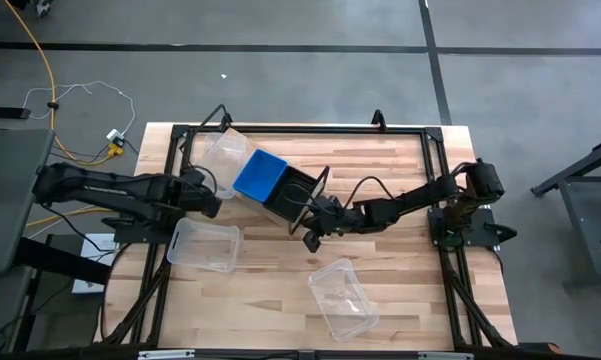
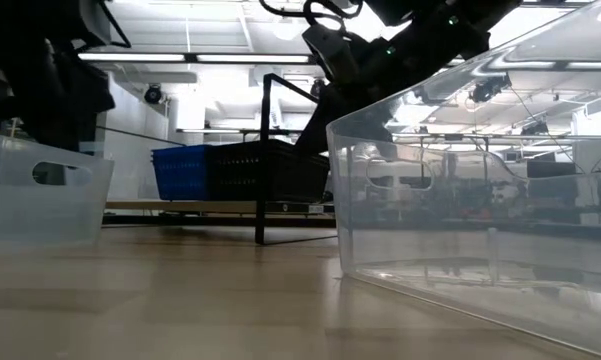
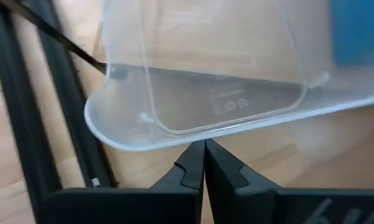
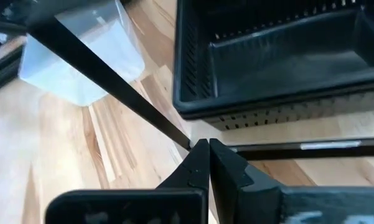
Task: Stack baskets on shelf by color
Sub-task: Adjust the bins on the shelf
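The shelf (image 1: 310,185) of light wood with a thin black frame lies at the table's far middle. It carries a clear basket (image 1: 225,155) at its left end, a blue basket (image 1: 260,175) and a black slatted basket (image 1: 295,195) side by side. Two more clear baskets rest on the table, one at left (image 1: 203,245) and one near the front (image 1: 343,298). My left gripper (image 1: 212,200) is shut, its tips right at the shelf's clear basket (image 3: 205,93). My right gripper (image 1: 310,238) is shut, just before the black basket (image 4: 280,56) and the shelf's frame bar (image 4: 112,87). My left gripper points its shut fingertips (image 3: 193,158) at the outer rim (image 3: 193,134) of the clear basket on the shelf, coming steeply down from the table's left. I cannot tell whether they touch it. My right gripper has its shut fingertips (image 4: 199,152) at the end of the shelf's thin black frame bar (image 4: 174,134), below the black basket. I cannot tell whether they touch it.
A black metal rig frame (image 1: 175,135) runs along the table's left, far and right edges. Bare wood (image 1: 270,300) lies between the two clear baskets on the table. Cables and a yellow cord (image 1: 50,70) lie on the floor beyond the far left corner.
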You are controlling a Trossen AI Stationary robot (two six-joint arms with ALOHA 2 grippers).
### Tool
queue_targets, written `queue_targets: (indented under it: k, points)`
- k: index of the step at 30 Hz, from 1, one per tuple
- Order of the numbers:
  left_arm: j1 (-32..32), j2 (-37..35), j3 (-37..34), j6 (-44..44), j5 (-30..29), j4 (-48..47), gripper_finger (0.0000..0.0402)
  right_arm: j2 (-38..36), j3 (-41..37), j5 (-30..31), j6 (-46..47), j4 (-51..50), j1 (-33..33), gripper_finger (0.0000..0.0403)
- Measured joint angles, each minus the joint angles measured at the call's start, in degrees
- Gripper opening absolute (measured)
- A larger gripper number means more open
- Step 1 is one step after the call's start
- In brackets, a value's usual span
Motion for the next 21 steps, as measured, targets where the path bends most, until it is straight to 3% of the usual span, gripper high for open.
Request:
queue_targets:
  k: [15, 21]
  points:
    - [9.1, 1.8, 0.0, 2.8, -7.6, 0.9, 0.0000, -0.1, 0.0, 0.0, -0.9, -0.5, 1.8, 0.0000]
    - [11.9, 1.8, 0.0, 8.7, -10.2, 6.6, 0.0000, -0.1, 0.0, 0.1, -1.2, -0.5, 1.7, 0.0000]
